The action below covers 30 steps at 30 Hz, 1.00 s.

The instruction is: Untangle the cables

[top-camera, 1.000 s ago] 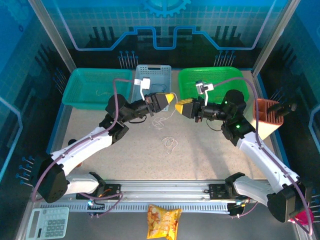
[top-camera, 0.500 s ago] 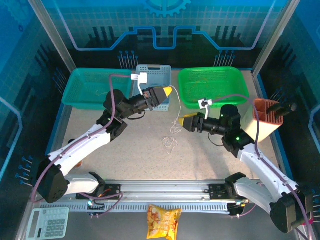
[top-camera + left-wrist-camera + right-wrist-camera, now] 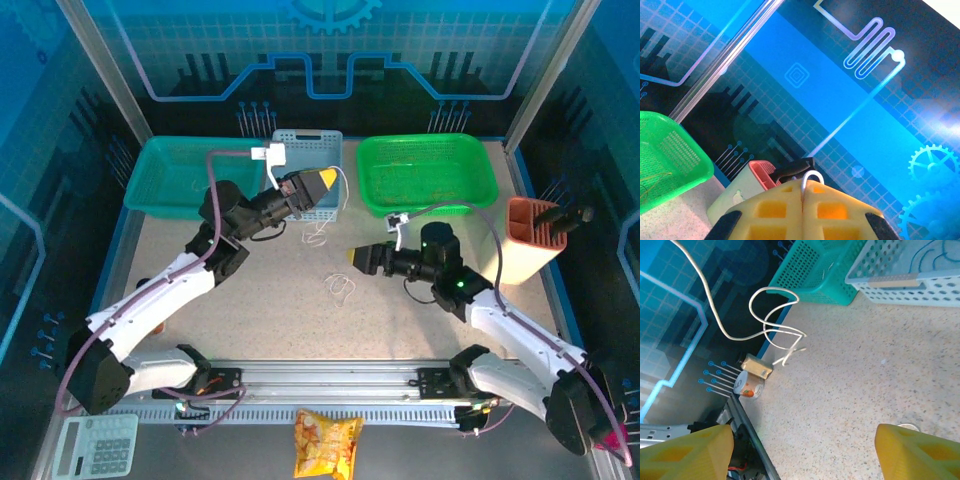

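Where progress stands: apparently separated; cream-white cable (image 3: 319, 234) hangs, second cable (image 3: 342, 288) lies mid-tabletop.
Left gripper (image 3: 326, 183): pinching the hanging one.
Right gripper (image 3: 354, 257): wide, empty.
Remaining: sorting, judged.

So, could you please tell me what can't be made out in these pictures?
Top view: loose cable clump, too small to judge knots.
Left wrist: white cable below the left pincer, hidden by its fingers.
Right wrist: hanging cable's upper end, cut by top edge.

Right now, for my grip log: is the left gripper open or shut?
Shut: the left gripper has its yellow fingers together, pinching the white cable.
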Tool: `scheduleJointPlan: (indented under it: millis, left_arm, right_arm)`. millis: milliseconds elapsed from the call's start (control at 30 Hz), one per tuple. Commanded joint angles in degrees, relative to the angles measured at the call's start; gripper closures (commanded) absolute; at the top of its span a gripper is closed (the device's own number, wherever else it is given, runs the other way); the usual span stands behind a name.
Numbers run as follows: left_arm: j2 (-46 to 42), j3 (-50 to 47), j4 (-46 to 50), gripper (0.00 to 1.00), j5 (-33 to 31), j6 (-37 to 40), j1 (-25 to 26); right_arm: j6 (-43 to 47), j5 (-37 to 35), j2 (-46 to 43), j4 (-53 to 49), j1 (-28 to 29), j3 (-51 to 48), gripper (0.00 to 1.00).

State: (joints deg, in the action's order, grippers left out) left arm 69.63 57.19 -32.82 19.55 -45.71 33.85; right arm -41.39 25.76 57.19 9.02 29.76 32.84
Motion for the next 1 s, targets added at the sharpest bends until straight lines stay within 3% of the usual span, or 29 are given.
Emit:
scheduleJointPlan:
  millis: [0,167,233,467,600,700,967]
  left_arm:
    - [-1.7,0.4,0.4,1.0,-1.2,2.1,-0.5]
    - [-1.7,0.2,-0.3,1.0,-1.0,1.6,-0.5]
    - [-1.6,0.1,-0.8,1.0,-1.0,1.3,-0.6]
    - [-1.8,0.1,-1.2,1.0,-0.9,1.0,-0.6]
    - [-2.1,0.3,-1.2,1.0,-1.1,1.1,-0.6]
    - [-2.4,0.5,-0.8,1.0,-1.2,1.5,-0.6]
    - [-5.4,1.2,2.8,1.0,-2.5,3.1,-2.1]
  right_arm:
    - [-0.9,-2.8,2.1,3.1,3.1,1.4,0.25]
    - [-1.0,-4.2,5.7,5.5,6.4,3.0,0.26]
    - [-1.3,-4.2,7.2,6.1,7.0,3.2,0.31]
    - [-1.2,-4.6,9.1,8.4,7.2,3.2,0.72]
    - [-0.3,-5.3,8.4,7.0,7.2,2.7,0.74]
    - [0.2,-6.2,7.9,6.8,7.2,2.1,0.93]
    - [0.2,-9.2,7.0,5.3,4.8,-1.4,0.99]
